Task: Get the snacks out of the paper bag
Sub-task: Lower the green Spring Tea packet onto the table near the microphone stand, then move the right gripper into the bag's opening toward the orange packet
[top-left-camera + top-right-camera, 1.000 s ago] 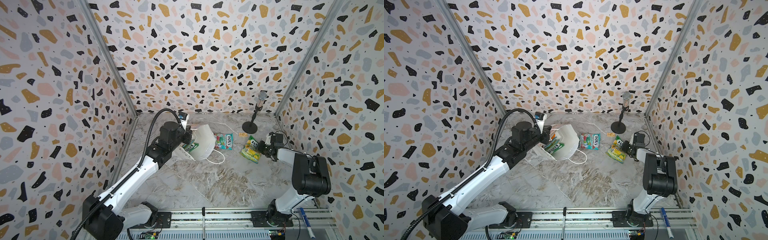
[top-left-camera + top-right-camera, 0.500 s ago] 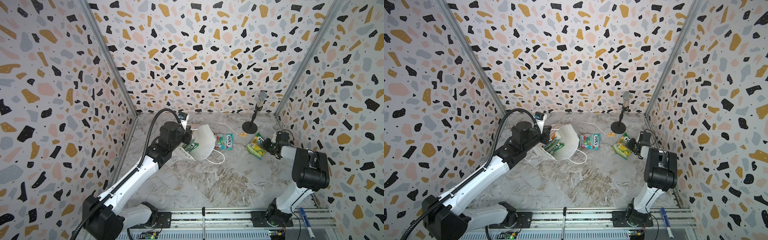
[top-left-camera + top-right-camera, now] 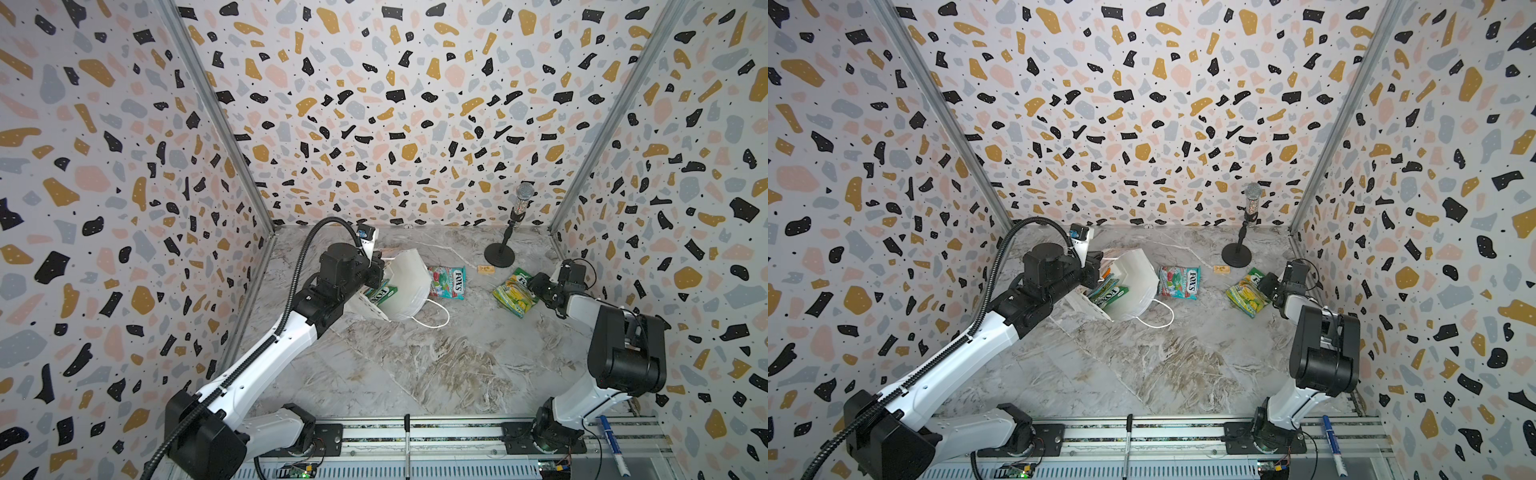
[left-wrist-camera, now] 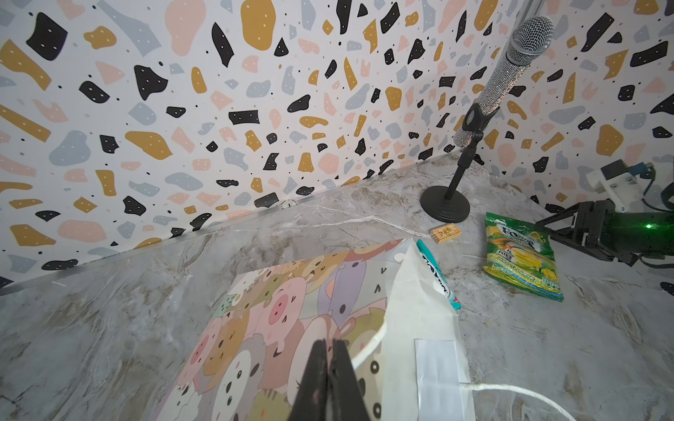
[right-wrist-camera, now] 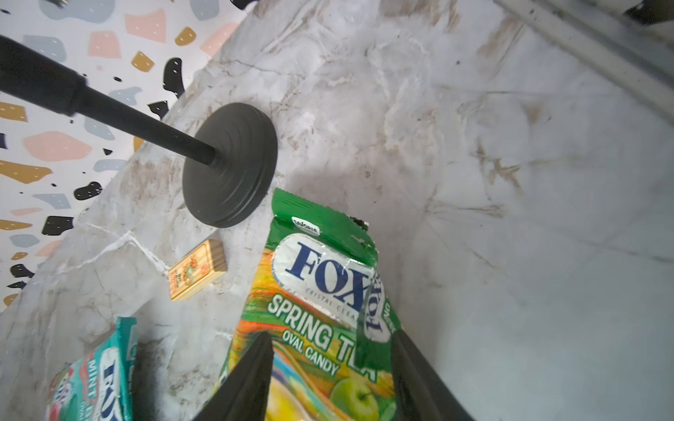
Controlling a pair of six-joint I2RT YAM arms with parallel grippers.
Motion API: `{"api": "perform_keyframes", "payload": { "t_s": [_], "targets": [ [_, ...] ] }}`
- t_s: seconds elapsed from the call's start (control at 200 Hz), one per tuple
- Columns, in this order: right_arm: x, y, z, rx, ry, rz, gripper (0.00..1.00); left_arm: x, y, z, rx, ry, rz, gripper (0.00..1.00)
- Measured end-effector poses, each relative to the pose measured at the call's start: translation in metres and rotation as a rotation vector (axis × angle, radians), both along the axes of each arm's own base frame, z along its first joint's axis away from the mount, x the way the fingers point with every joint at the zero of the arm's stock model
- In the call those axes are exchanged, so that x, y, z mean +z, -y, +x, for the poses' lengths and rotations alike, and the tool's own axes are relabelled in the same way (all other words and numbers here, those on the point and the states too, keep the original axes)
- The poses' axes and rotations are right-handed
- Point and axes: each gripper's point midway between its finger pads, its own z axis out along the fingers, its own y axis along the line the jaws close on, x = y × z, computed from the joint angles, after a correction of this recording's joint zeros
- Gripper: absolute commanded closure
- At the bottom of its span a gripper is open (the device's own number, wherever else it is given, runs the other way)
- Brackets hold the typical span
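The white paper bag lies tipped over at the back left, its colourful side up. My left gripper is shut on that side, near a cord handle. Green snacks show inside the bag's mouth. A teal-red packet lies on the table just right of the bag. A green-yellow packet lies flat further right. My right gripper is open, one finger on each side of that packet's end.
A microphone on a round black stand stands at the back right, close behind the green-yellow packet. A small wooden block lies beside its base. The right wall is close behind my right arm. A blue marker lies on the front rail.
My right gripper carried the green-yellow packet right and back, then opened; the packet now lies on the table. The left gripper and bag have not moved.
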Motion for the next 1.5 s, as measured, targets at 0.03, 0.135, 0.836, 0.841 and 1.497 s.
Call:
{"api": "perform_keyframes", "payload": {
  "t_s": [0.03, 0.135, 0.836, 0.841, 1.497],
  "targets": [
    [0.006, 0.0, -0.002, 0.001, 0.014, -0.006, 0.43, 0.0, 0.001, -0.001, -0.003, 0.0, 0.0, 1.0],
    [0.025, -0.007, -0.01, 0.025, 0.06, -0.018, 0.42, 0.001, 0.002, -0.001, -0.005, 0.001, -0.001, 1.0],
    [0.12, -0.272, -0.1, 0.856, 0.319, 0.095, 0.41, -0.001, 0.013, -0.027, -0.088, -0.008, -0.025, 1.0],
    [0.12, -0.273, -0.101, 0.859, 0.319, 0.096, 0.41, -0.001, 0.013, -0.027, -0.088, -0.008, -0.025, 1.0],
    [0.101, -0.404, -0.17, 1.223, 0.298, 0.164, 0.48, -0.012, 0.015, -0.029, -0.092, -0.016, -0.054, 1.0]
  ]
}}
